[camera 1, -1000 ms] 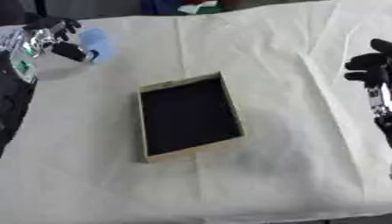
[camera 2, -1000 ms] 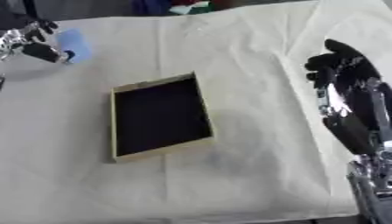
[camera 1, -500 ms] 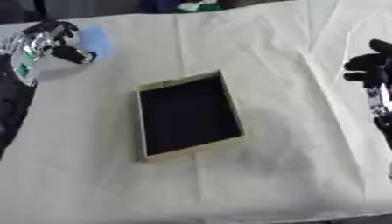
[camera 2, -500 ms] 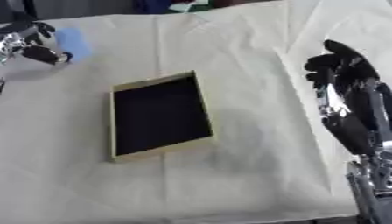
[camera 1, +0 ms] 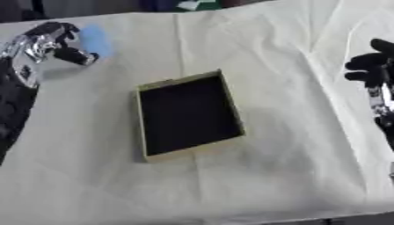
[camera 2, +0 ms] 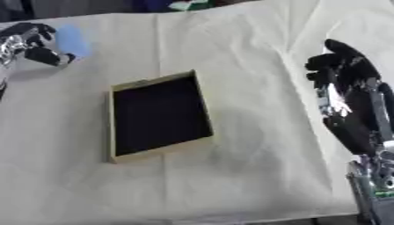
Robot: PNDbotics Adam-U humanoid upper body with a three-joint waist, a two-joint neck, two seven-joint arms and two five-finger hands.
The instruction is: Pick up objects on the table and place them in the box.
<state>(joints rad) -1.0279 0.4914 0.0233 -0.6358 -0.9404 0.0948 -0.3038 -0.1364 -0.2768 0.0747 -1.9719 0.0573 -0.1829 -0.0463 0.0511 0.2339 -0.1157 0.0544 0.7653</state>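
Observation:
A shallow box (camera 1: 194,151) with a tan rim and black inside lies near the middle of the white-clothed table, slightly askew. At the far left, my left hand (camera 1: 37,44) is curled, with a small light blue object (camera 1: 95,37) showing between its fingers and thumb; it seems lifted a little, casting a shadow on the cloth. How the fingers meet the object is partly hidden. My right hand (camera 2: 348,92) rests open at the right edge, fingers up, well away from the box.
The white cloth (camera 1: 277,66) covers the whole table. A green and white thing (camera 1: 192,4) sits at the far edge. The table's near edge runs along the bottom of the view.
My left hand and the light blue object have stayed in about the same place. The box and my right hand have not moved.

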